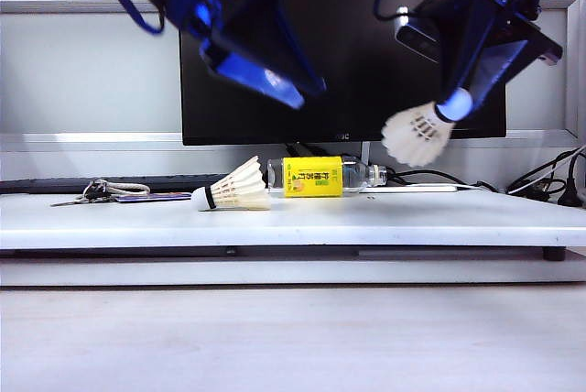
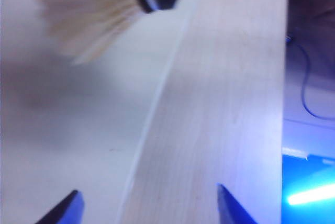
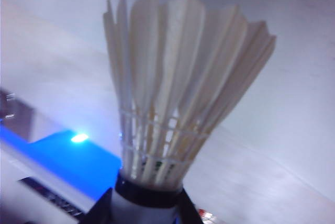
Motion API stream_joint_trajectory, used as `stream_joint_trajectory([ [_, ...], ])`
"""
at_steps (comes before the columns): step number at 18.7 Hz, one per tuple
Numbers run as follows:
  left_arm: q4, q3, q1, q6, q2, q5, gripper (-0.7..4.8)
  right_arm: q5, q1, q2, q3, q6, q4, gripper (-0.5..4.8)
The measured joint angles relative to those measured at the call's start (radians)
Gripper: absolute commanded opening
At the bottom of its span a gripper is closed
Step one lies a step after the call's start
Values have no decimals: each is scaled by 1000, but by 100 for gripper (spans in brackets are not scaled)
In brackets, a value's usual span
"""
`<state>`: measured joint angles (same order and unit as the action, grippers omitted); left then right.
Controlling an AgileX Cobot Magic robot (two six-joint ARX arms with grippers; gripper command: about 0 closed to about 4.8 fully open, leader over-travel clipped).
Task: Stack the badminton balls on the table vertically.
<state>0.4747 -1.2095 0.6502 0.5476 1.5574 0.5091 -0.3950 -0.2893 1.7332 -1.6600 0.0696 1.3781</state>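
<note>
One badminton ball [image 1: 233,190] lies on its side on the white table [image 1: 412,218], cork pointing left. My right gripper [image 1: 455,103] hangs high at the right, shut on the cork of the other badminton ball [image 1: 417,136], whose feathers point down and left. In the right wrist view the dark fingers [image 3: 102,211] clamp the cork below the black band, under the feather cone [image 3: 178,88]. My left gripper [image 1: 265,76] is blurred, high above the lying ball. It stands open and empty [image 2: 149,203]. A blurred badminton ball [image 2: 89,14] shows in the left wrist view; I cannot tell which one.
A clear bottle with a yellow label [image 1: 320,177] lies just behind the resting badminton ball. Keys [image 1: 101,192] sit at the back left, cables [image 1: 540,181] at the back right. A black monitor [image 1: 366,44] stands behind the table.
</note>
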Motion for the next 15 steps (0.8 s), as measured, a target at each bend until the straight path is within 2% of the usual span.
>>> stream_joint_trajectory([
  [5,-10,4,-3,40,64,41,335,-140,1,0,0,19,0,134],
  [7,-77,4,-40,-2,63,93,329,-174,1,0,0,31,0,134],
  [9,-164,3,-137,-98,63,241,290,-192,0,0,0,40,1,134],
  [11,-231,3,-246,-199,68,391,285,-240,2,0,0,57,1,134],
  [14,-231,3,-317,-247,86,632,286,-418,0,-1,0,100,0,134],
  [15,-229,3,-316,-249,93,657,285,-431,0,-1,0,104,0,134],
])
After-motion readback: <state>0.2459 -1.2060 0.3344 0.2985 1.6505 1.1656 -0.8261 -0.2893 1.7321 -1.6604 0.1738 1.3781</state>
